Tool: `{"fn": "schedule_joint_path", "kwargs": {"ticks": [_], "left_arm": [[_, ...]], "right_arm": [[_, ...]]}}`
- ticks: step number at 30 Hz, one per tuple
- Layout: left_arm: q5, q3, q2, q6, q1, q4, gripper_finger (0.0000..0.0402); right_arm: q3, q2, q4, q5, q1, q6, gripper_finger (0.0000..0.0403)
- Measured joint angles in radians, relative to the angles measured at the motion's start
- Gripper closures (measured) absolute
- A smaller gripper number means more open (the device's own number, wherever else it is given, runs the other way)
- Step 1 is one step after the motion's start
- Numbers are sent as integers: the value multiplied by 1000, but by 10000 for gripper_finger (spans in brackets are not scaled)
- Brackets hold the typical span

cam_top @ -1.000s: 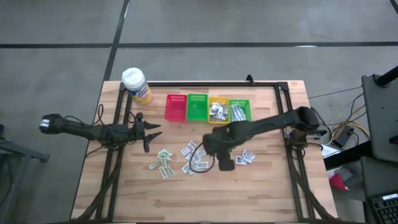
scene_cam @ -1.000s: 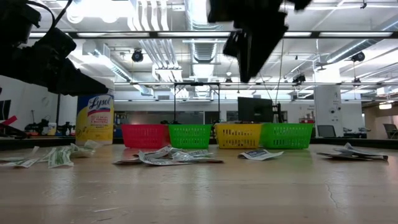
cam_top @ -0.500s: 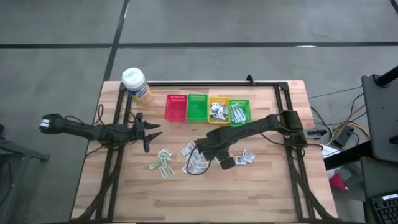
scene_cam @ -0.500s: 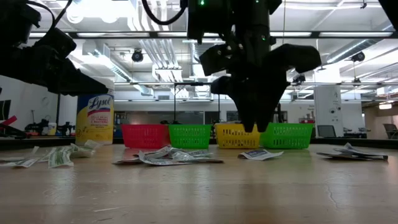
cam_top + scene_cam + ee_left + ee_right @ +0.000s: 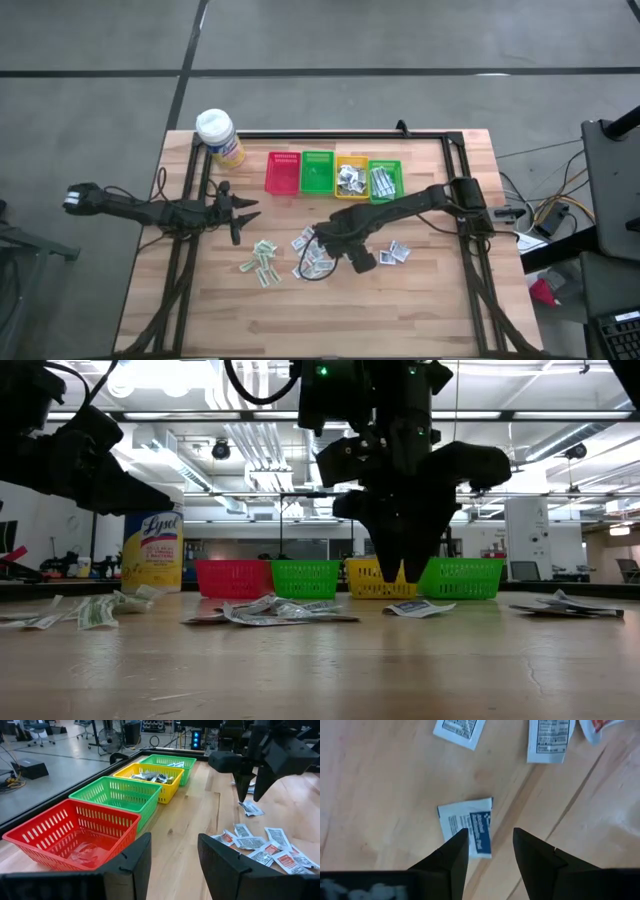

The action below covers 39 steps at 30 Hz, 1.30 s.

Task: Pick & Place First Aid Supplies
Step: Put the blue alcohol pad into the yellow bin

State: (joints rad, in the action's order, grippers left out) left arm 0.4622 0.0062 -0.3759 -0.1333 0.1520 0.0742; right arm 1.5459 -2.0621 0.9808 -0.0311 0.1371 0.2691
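The first aid supplies lie scattered flat on the wooden table: green-printed packets (image 5: 261,262), white and red ones (image 5: 312,255), and two more (image 5: 396,251). My right gripper (image 5: 490,845) points straight down, open, above one white packet with blue print (image 5: 467,826), which shows between its fingers. In the low view the right gripper (image 5: 398,572) hangs a little above the table top. My left gripper (image 5: 172,855) waits open and level near the table's left edge, in front of the red basket (image 5: 75,840).
Four baskets stand in a row at the far side: red (image 5: 283,172), green (image 5: 318,172), yellow (image 5: 351,178) and green (image 5: 386,180); the last two hold packets. A yellow bottle with a white cap (image 5: 220,138) stands at the far left corner.
My right gripper has come down toward the table and a little toward its left edge, rolling about its own axis as it sank. It now hangs just above the blue-printed packet. The packets have stayed where they lay.
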Motion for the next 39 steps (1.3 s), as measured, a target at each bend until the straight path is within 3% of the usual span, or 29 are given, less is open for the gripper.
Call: {"fn": "schedule_joint_path", "kwargs": {"ticks": [16, 27, 39], "left_arm": [[0, 0, 0, 1, 0, 0, 243], [0, 0, 0, -4, 0, 0, 243], [0, 0, 0, -5, 0, 0, 243]], "right_arm": [[-34, -59, -29, -17, 0, -7, 264], [-27, -109, -24, -15, -1, -34, 331], [-33, -48, -7, 2, 0, -62, 383]]}}
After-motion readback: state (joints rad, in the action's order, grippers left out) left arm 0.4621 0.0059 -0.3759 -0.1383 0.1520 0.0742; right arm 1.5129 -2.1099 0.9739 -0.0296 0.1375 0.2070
